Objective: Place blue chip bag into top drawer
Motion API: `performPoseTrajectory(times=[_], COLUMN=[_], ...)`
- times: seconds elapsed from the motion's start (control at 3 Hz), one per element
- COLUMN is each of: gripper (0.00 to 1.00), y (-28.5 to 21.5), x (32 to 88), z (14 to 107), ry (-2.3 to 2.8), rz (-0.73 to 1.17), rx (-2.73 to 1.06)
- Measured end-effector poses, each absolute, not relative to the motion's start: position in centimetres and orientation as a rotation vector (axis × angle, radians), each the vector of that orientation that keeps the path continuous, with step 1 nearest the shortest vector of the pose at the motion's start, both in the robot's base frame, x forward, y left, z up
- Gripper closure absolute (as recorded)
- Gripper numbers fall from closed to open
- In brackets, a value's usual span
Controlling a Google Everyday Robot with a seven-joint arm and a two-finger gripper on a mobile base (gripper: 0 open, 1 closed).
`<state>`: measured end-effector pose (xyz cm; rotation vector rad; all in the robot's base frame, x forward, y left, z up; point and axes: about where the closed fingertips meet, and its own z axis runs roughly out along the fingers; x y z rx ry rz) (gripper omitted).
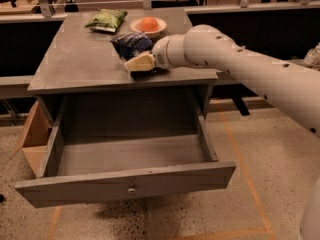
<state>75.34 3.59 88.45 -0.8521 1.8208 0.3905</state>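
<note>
The blue chip bag (pixel 130 43) lies crumpled on the grey table top (pixel 80 64), near its middle right. My gripper (pixel 139 63) reaches in from the right on the white arm (pixel 225 59). It sits low at the bag's near edge, touching or just over it, and hides that part of the bag. The top drawer (pixel 125 183) is pulled wide open below the table top. Its inside is bare, and its small metal knob (pixel 131 189) faces me.
A green chip bag (pixel 106 20) and a white bowl (pixel 148 29) holding an orange fruit lie at the table's back. A cardboard box (pixel 31 136) stands on the floor left of the drawer. Dark benches and railings run behind.
</note>
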Motion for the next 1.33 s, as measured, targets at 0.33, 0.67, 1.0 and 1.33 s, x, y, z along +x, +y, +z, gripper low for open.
performPoseTrajectory(times=[0.33, 0.67, 1.0, 1.33], gripper=[0.49, 0.72, 0.95, 1.00], y=[4.5, 4.3, 5.0, 5.4], x=[75.5, 74.6, 71.2, 66.2], z=[86.7, 86.7, 89.3, 90.5], ry=[1.807, 1.752, 1.632, 1.537], rz=[0.436, 0.546, 0.616, 0.605], rx=[-0.862, -0.910, -1.063, -1.302])
